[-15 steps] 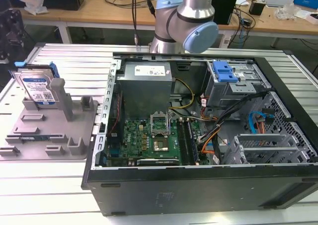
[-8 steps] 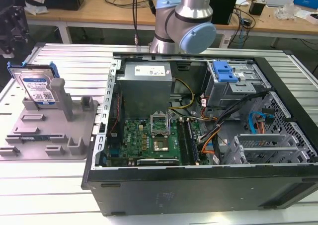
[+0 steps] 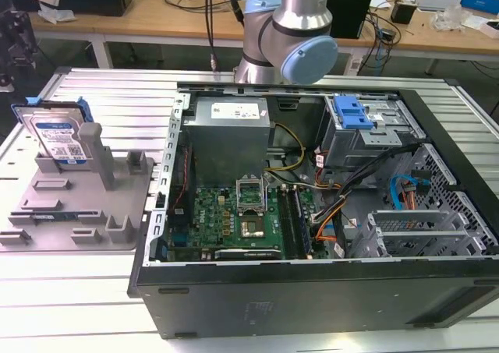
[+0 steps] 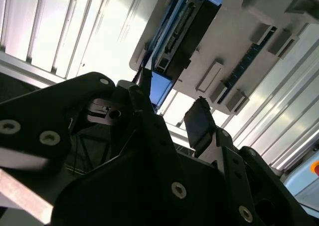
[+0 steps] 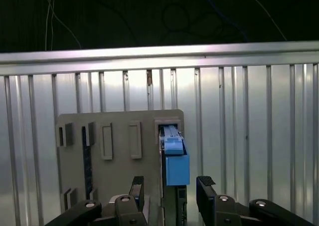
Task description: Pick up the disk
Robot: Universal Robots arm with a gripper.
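**End effector open over the upright disk, nothing gripped**

The disk (image 3: 54, 135), a flat rectangular silver-grey hard drive with a white-and-blue label and blue plastic side rails, stands on edge in a grey plastic fixture with upright posts (image 3: 86, 213). It leans slightly against one post. The fixture lies on the ribbed silver metal counter (image 3: 101, 88), at the exterior view's left, just beside the open black computer case (image 3: 312, 291).

The disk is probably stiff and dense for its bulk, with smooth metal faces that could slip under a light pinch. It is also likely sensitive to knocks. The plastic rails look the weaker part, so the sounder hold is across the two broad flat faces, near the upper edge that stands free of the fixture.

In the first wrist view the disk (image 5: 174, 161) appears edge-on, blue rail uppermost. The black end effector (image 5: 172, 193) is spread wide, with one finger (image 5: 206, 188) to each side of that edge and a gap showing on both. In the second wrist view the end effector (image 4: 172, 111) points at the disk (image 4: 182, 31), fingertips apart from it. It holds nothing and appears to touch nothing.
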